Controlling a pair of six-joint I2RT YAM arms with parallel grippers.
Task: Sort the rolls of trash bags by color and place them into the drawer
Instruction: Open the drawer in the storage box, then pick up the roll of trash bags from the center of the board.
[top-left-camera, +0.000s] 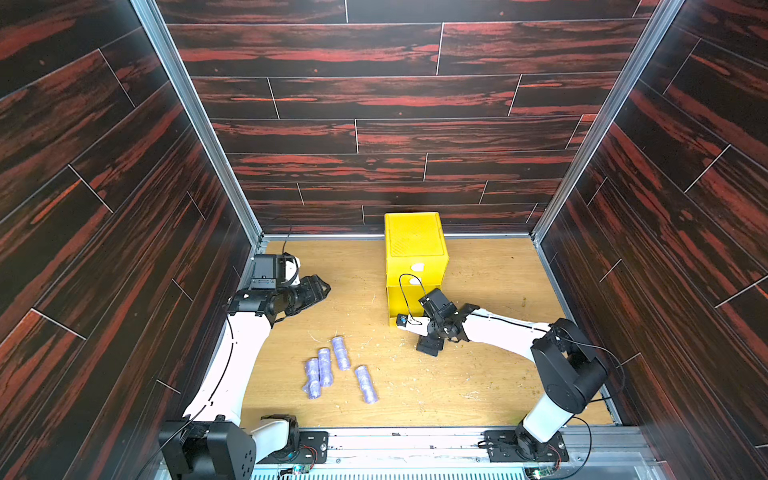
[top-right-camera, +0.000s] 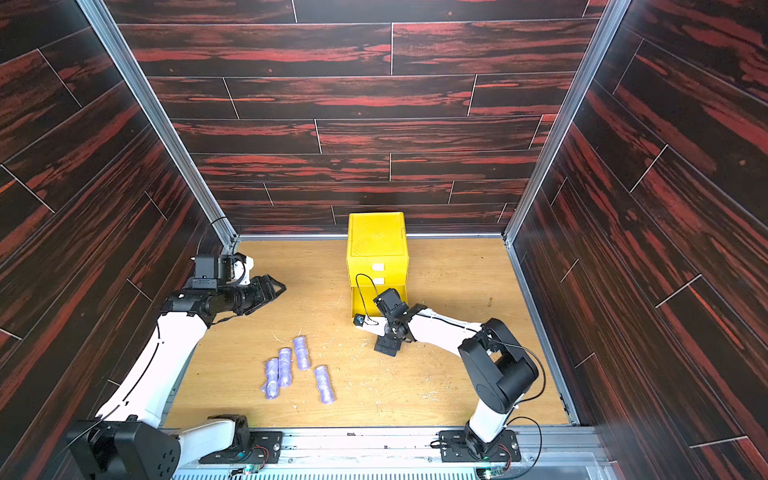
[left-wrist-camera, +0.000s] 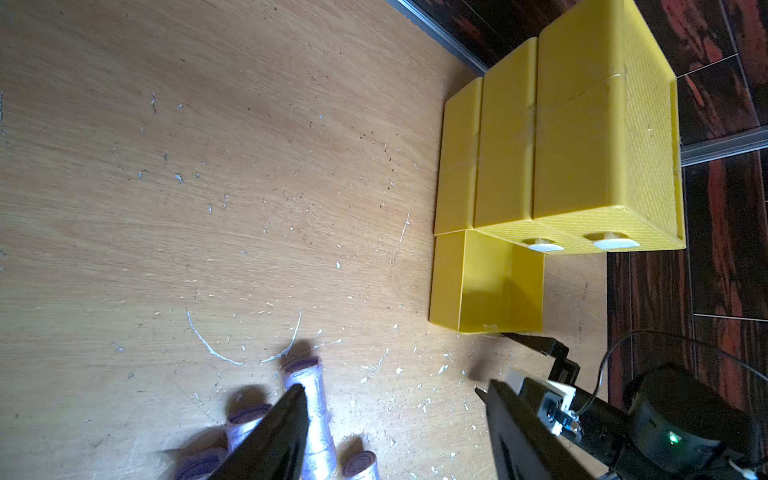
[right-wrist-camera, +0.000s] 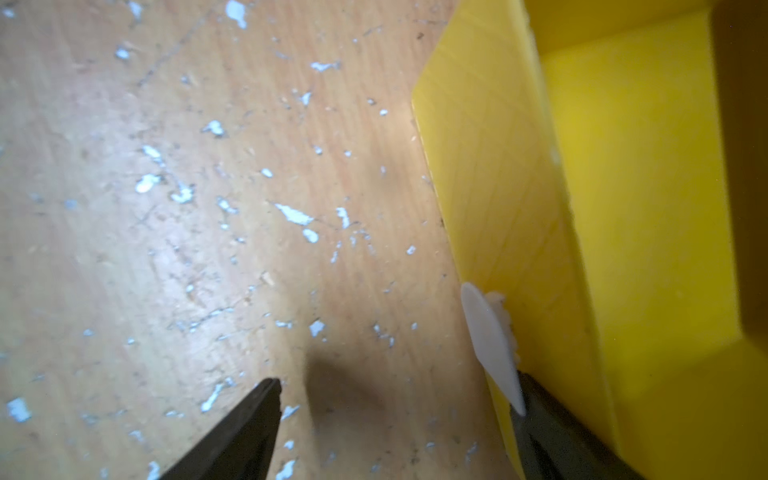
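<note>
Bottom drawer (left-wrist-camera: 498, 282) open; lilac rolls (top-left-camera: 341, 353) not yet stowed.
Right gripper (right-wrist-camera: 397, 395) gaping beside the knob (right-wrist-camera: 490, 345), left gripper (left-wrist-camera: 390, 392) half-open, both empty; a roll must be grasped next.

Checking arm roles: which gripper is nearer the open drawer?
Right. Right gripper is at the open drawer's front, one finger by its knob; left gripper hangs well apart from it.

Rolls of trash bags (top-left-camera: 325, 368), lilac-purple: four.
Yellow cabinet (top-left-camera: 415, 245): one, holding three stacked drawers; two pushed in, one drawer (left-wrist-camera: 490, 286) pulled out.
White patches (left-wrist-camera: 615, 243) on drawer fronts: three, one per front.
Left gripper (left-wrist-camera: 390, 390): one.
Right gripper (right-wrist-camera: 399, 386): one.
</note>
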